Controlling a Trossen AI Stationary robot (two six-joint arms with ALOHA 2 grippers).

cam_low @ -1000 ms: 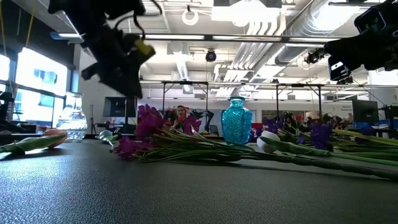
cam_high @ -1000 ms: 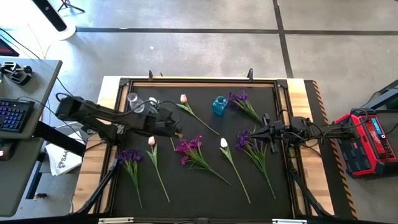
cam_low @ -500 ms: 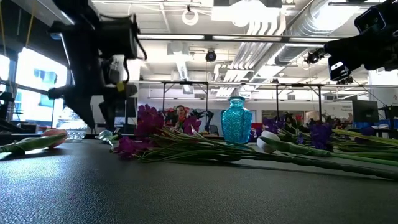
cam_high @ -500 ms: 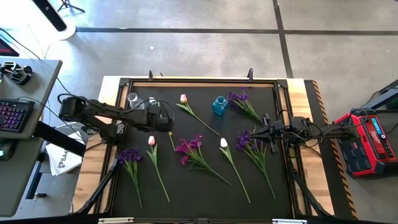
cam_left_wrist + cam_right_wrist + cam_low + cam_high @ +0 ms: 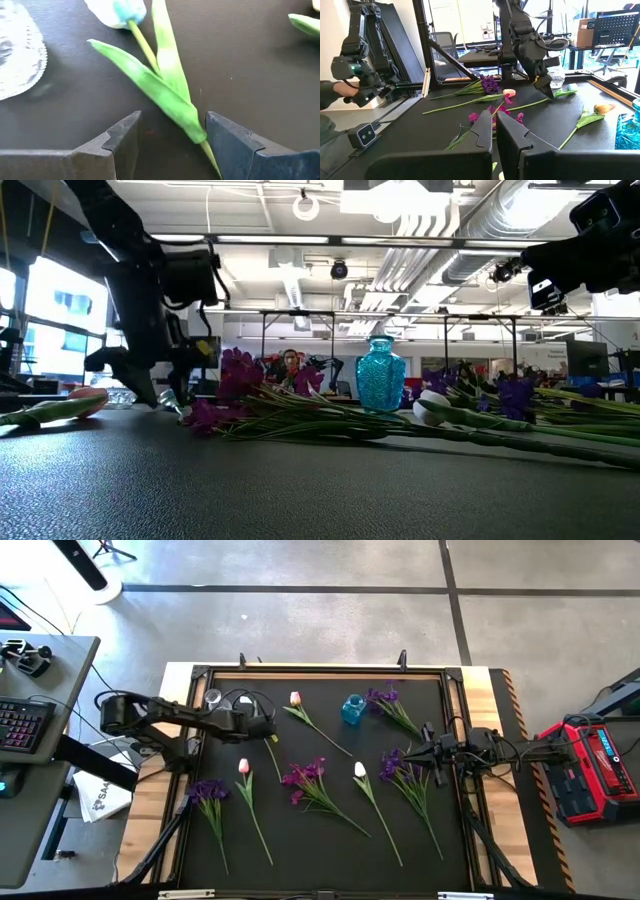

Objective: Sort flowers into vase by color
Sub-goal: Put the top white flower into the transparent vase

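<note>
A white tulip (image 5: 118,10) lies on the black mat beside a clear glass vase (image 5: 213,698). Its stem and leaves (image 5: 165,95) run between the open fingers of my left gripper (image 5: 172,125), which is low over the mat at the far left (image 5: 262,730). Its stem end shows in the high view (image 5: 274,760). A blue vase (image 5: 352,709) stands at the far middle. Pink tulips (image 5: 295,698) (image 5: 243,767), a second white tulip (image 5: 360,770), a magenta cluster (image 5: 305,776) and purple clusters (image 5: 208,790) (image 5: 385,697) lie flat. My right gripper (image 5: 430,752) is shut, raised above a purple flower (image 5: 398,764). My left gripper comes down on the white tulip from above, with one finger on each side of its stem. The lower end of a leaf (image 5: 196,131) lies close to one finger (image 5: 220,140). I cannot tell whether they touch.
The mat sits in a raised black frame (image 5: 320,671) on a wooden table. A red device (image 5: 590,765) stands at the right, and a desk with a keyboard (image 5: 25,725) at the left. In the right wrist view a person's hand holds a controller (image 5: 355,75).
My left gripper has gone toward the table's far-left corner and down, to just over the mat at the white tulip beside the clear vase. The flowers have not moved.
</note>
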